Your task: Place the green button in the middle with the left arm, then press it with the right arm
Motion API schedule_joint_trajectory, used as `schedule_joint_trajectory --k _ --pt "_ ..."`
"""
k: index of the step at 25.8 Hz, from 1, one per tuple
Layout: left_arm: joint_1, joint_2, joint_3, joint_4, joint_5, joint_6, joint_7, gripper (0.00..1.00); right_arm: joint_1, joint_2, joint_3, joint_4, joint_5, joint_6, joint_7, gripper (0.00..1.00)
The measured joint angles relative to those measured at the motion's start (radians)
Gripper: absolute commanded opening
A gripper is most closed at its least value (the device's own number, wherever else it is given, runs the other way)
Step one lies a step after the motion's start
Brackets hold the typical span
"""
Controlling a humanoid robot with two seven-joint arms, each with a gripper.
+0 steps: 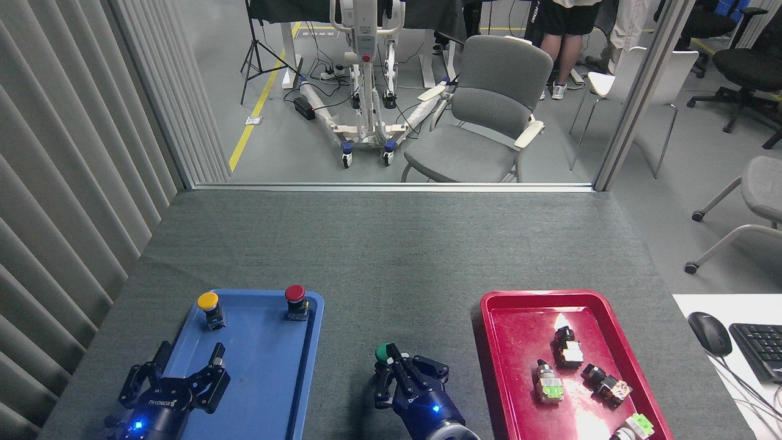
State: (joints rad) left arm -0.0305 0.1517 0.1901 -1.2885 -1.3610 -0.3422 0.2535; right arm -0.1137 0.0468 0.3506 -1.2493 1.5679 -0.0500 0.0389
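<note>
The green button (pixel 382 352) stands on the bare grey middle (pixel 391 269) of the table, between the two trays. Only the left part of its green cap shows; the rest and its base are hidden behind my right gripper (pixel 394 362). That gripper has its fingers drawn together, shut, with the tips right on or just above the cap; contact cannot be made out. My left gripper (pixel 189 360) hovers open over the near end of the blue tray (pixel 308 360), holding nothing.
On the blue tray's far end stand a yellow-capped button (pixel 208 304) and a red-capped button (pixel 295 296). The red tray (pixel 507 305) at right holds several small switches. A mouse (pixel 708 333) and keyboard (pixel 760 348) lie at the far right.
</note>
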Motion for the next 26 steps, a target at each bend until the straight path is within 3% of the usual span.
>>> schedule_joint_trajectory --k 12,22,23,24,25,26 --pt "0.001 0.001 0.0 0.002 0.0 0.004 -0.001 0.99 -0.03 0.027 0.011 0.092 0.0 0.004 -0.008 0.0" --pt "-0.004 0.002 -0.001 0.002 0.0 0.0 -0.002 0.99 -0.03 0.026 0.006 0.058 -0.01 0.011 0.025 0.01" --pt "-0.006 0.002 -0.001 0.002 0.0 0.0 -0.003 0.99 -0.029 0.025 0.005 0.048 -0.011 0.012 0.02 0.22" --pt "-0.007 0.002 -0.001 0.002 0.0 0.0 -0.004 0.99 -0.029 0.023 0.003 0.037 -0.012 0.013 0.001 0.52" --pt "-0.009 0.002 -0.001 0.003 0.001 0.0 -0.005 0.99 -0.029 0.022 0.001 0.024 -0.012 0.013 -0.019 0.98" --pt "-0.01 0.002 -0.001 0.004 0.001 0.0 -0.006 0.99 -0.027 0.02 -0.001 0.012 -0.013 0.013 -0.048 1.0"
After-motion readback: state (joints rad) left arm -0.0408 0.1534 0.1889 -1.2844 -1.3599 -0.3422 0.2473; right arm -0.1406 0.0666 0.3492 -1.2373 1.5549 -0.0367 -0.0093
